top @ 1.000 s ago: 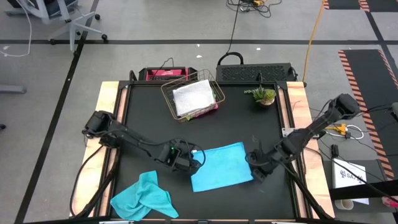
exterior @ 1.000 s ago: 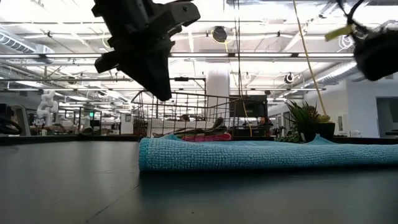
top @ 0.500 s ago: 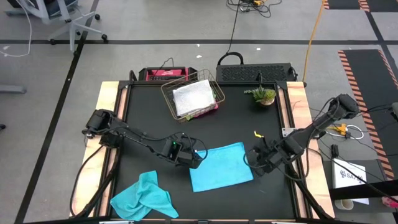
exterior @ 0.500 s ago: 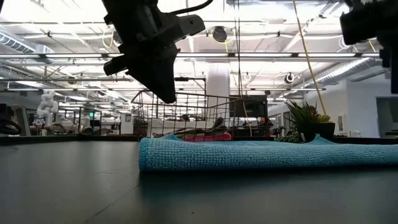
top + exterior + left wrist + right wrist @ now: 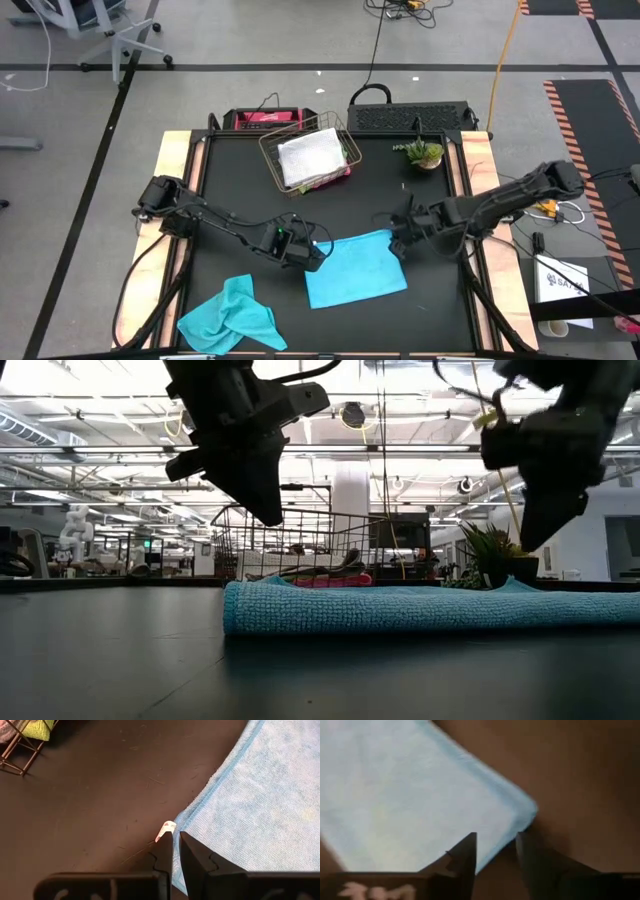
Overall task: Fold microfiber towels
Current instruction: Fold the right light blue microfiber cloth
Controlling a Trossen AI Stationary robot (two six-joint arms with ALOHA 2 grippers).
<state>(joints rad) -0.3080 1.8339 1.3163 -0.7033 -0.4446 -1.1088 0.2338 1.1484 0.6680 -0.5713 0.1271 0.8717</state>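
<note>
A turquoise microfiber towel [image 5: 358,268] lies folded flat on the black table, right of centre. My left gripper [image 5: 318,256] hangs shut and empty just above its left edge [image 5: 200,810], beside a small white tag [image 5: 167,827]. My right gripper [image 5: 397,243] hovers open over the towel's far right corner [image 5: 527,812], clear of the cloth; the low view shows both grippers above it. A second turquoise towel [image 5: 232,315] lies crumpled at the near left. A light grey towel [image 5: 308,155] rests on others in the wire basket [image 5: 275,140].
The wire basket stands at the far middle, with pink and lime green cloth showing under the grey towel. A small potted plant [image 5: 424,152] stands at the far right. Bare black table lies between the basket and the folded towel.
My right gripper has swung from beside the folded towel's near right corner toward the left and the far side, turning as it went, and now stands over the folded towel's far right corner. The towels lie as before.
</note>
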